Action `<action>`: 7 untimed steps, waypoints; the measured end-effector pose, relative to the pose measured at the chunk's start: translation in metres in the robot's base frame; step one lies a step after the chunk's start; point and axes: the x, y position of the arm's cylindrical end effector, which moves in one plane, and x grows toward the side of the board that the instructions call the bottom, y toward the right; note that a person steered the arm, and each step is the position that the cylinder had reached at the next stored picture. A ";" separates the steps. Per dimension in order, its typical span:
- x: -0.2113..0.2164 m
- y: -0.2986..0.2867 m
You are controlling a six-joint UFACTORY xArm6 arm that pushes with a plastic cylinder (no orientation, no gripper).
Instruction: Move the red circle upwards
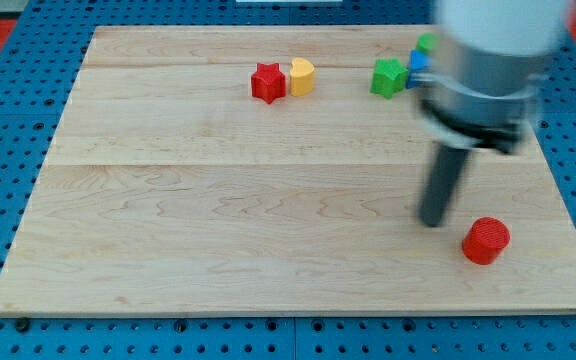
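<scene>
Red circle (486,241) sits near my tip (431,222); no claw exists, so I must circle below it.

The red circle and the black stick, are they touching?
Apart. The camera view shows a strip of bare wood between my tip and the red circle, which lies to the tip's right and slightly lower.

The pale wooden bench (218,220) shows smooth, matt planks with fine grain; the red plastic-looking circle block (486,241) has a ridged, matt face; at its ten o'clock, my tip (431,222) ends a dark, matt rod.
</scene>
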 end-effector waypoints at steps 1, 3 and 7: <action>-0.019 0.096; 0.072 0.053; 0.061 -0.038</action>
